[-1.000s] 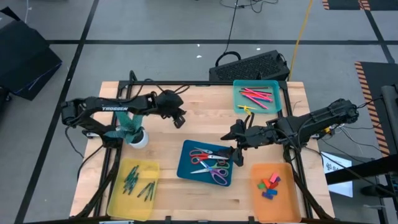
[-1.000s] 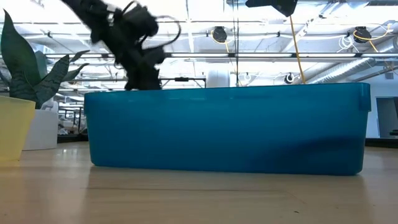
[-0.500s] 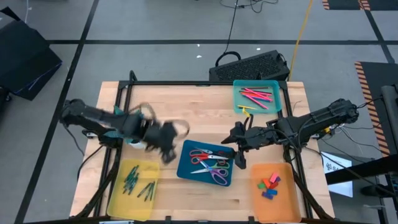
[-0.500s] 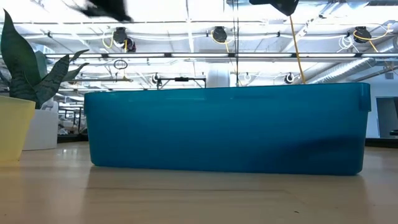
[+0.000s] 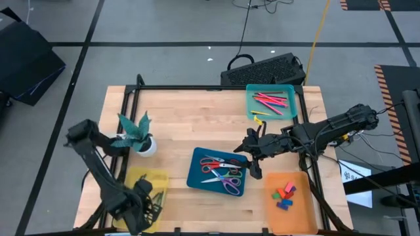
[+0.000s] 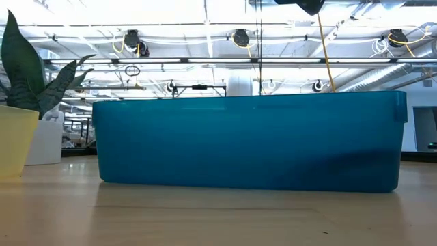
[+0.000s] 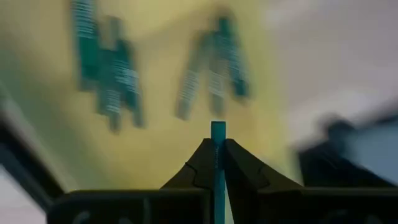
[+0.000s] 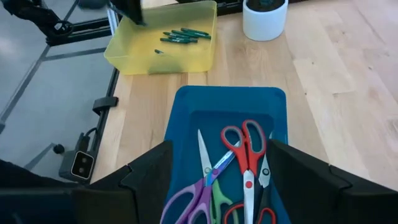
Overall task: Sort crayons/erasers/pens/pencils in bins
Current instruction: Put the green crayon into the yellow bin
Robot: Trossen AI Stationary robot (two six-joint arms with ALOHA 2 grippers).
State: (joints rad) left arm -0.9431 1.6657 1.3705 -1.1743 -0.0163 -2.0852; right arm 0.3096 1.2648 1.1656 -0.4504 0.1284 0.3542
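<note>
No legible text, label, brand, number or sign appears in any view — the arm housings, bins, table and background equipment carry no readable markings. Blur obscures the surfaces in the left wrist view.

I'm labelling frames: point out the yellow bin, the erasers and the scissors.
yellow bin point(image 8: 127, 57), right wrist view, front wall.
erasers point(image 5: 284, 195), high view, middle of the pile.
scissors point(image 8: 244, 151), right wrist view, red-handled pair's pivot.

Green sticks point(image 7: 112, 74) in the yellow bin point(image 7: 161, 143) motion-blurred; left hand point(image 7: 217, 163) base cut off by the edge.
</note>
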